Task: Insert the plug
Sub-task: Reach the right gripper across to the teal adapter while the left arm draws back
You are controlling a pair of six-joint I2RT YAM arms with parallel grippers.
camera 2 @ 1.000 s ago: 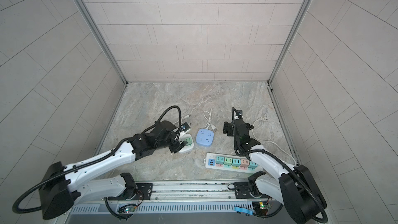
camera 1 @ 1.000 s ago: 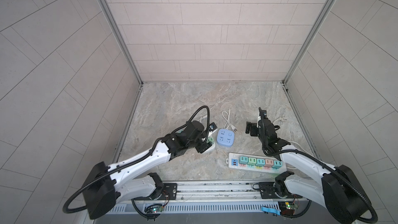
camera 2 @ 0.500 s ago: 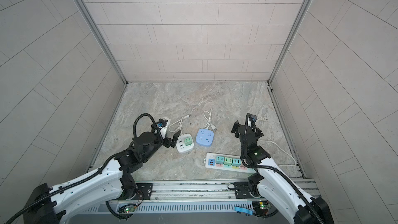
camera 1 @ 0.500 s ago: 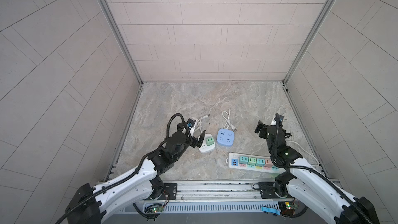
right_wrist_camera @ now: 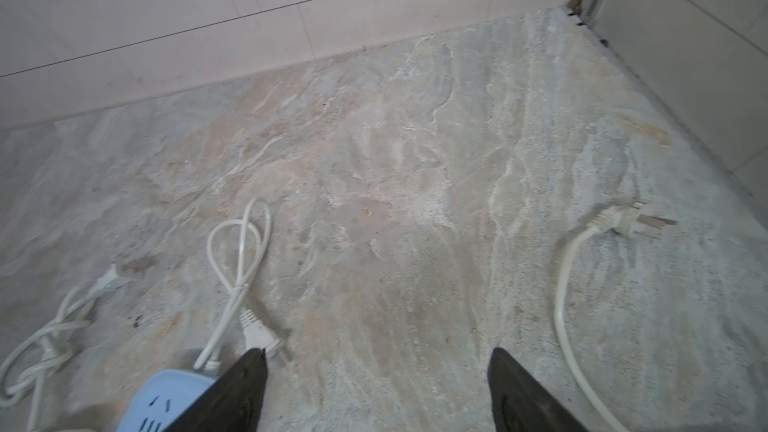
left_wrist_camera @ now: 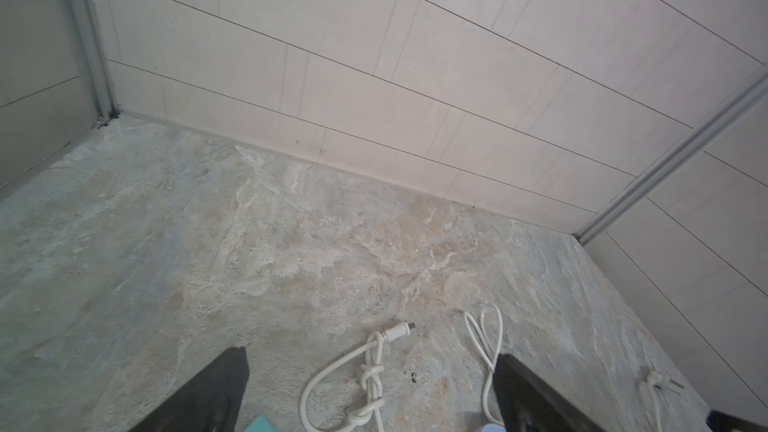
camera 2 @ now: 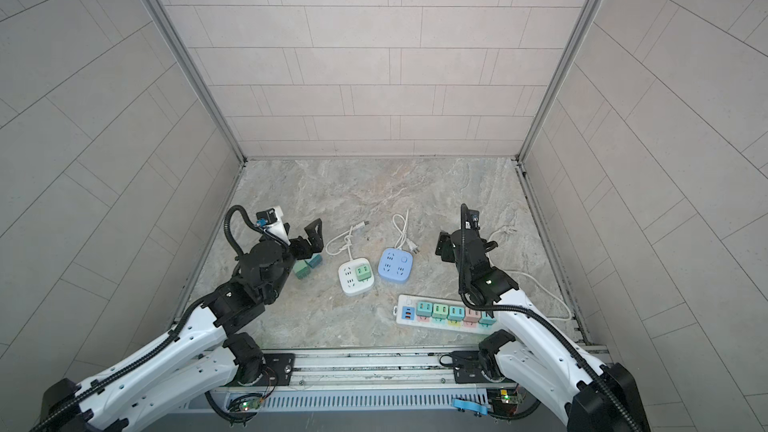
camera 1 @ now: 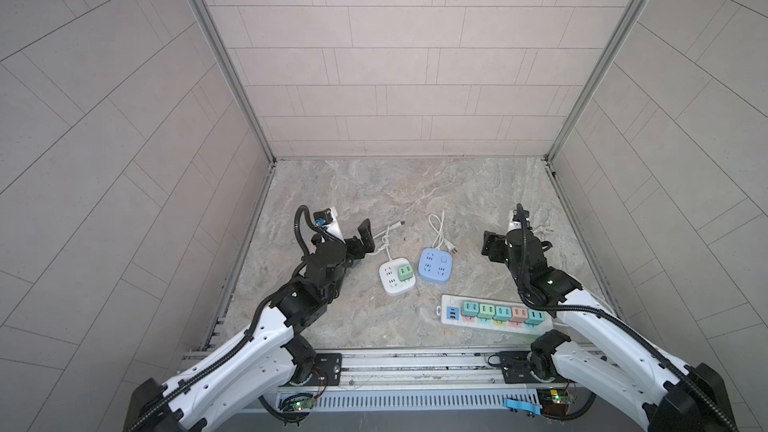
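A green plug (camera 1: 405, 272) (camera 2: 363, 272) sits in the white square socket (camera 1: 390, 280) (camera 2: 350, 282) at mid floor. My left gripper (camera 1: 357, 241) (camera 2: 307, 241) (left_wrist_camera: 370, 355) stands open and empty to the left of it, above the socket's knotted cord (left_wrist_camera: 372, 371). Two loose plugs, dark green (camera 2: 300, 270) and teal (camera 2: 314, 260), lie just below that gripper. My right gripper (camera 2: 467, 243) (right_wrist_camera: 378, 352) stands open over bare floor, right of the blue square socket (camera 1: 435, 265) (camera 2: 395, 265) (right_wrist_camera: 166, 401).
A long power strip (camera 1: 451, 305) (camera 2: 405, 305) carrying several coloured plugs lies near the front right. Its white cord and wall plug (right_wrist_camera: 623, 222) run along the right wall. The blue socket's looped cord (right_wrist_camera: 239, 243) lies behind it. Tiled walls close in three sides.
My left gripper has opened and drawn back left from the white socket, leaving the green plug in it. The right arm is about where it was before.
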